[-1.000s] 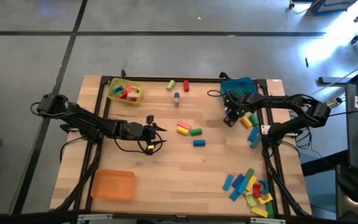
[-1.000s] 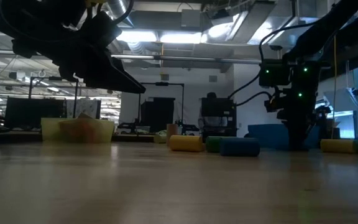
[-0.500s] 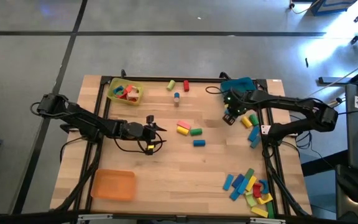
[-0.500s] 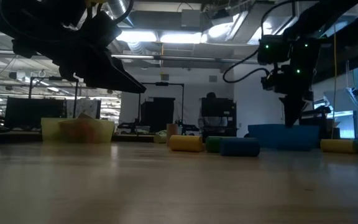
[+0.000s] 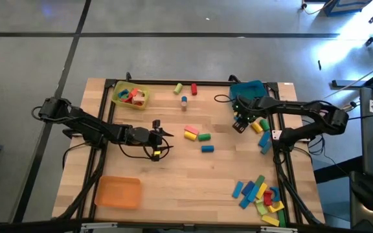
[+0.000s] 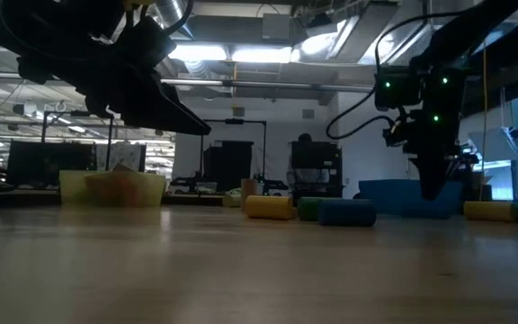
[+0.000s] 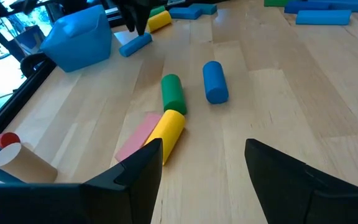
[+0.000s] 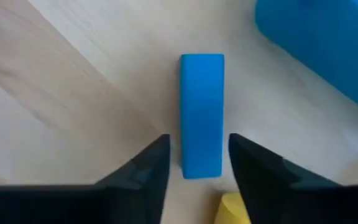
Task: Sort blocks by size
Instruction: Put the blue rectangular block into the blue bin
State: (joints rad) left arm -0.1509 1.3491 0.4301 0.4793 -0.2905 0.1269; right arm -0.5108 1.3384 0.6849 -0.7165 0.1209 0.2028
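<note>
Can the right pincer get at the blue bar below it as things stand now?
Probably yes. The right pincer hangs open, fingers on both sides of the blue bar, with nothing between; a yellow block lies close.

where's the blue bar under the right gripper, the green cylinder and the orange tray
blue bar (image 8: 201,115), right wrist view, middle of its top face
green cylinder (image 7: 173,93), left wrist view, middle of its side
orange tray (image 5: 118,193), high view, middle of its floor

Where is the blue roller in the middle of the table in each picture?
High view: the blue cylinder lies mid-table, near the green cylinder.
Low view: blue cylinder, right of centre.
Left wrist view: blue cylinder, upper middle.
Right wrist view: not in it.
Landmark: the green cylinder beside it.
</note>
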